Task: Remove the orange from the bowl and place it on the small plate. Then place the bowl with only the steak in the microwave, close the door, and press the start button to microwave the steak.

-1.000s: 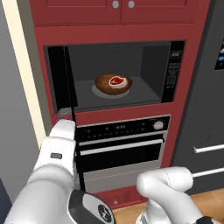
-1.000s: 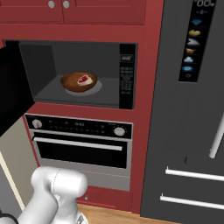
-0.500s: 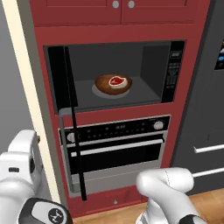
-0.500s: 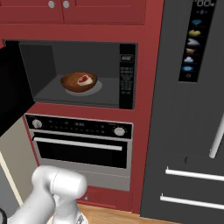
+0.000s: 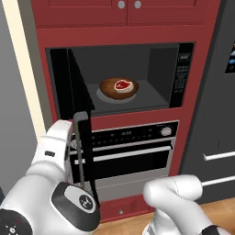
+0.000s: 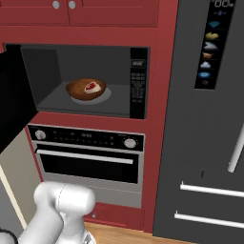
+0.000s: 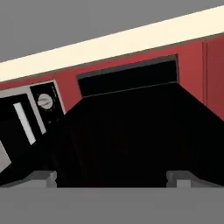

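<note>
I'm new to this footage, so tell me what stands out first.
The wide black built-in microwave framed in red cabinetry stands open, its black glass door swung out to the left. Inside sits the round brown wooden bowl holding the raw red steak. The white arm reaches up beside the door's outer face.

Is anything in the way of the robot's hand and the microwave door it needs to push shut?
Nothing visible is. In the hand view the open gripper faces the black door directly, with no object between them. The bowl with the steak sits well inside the microwave, clear of the door's swing.
</note>
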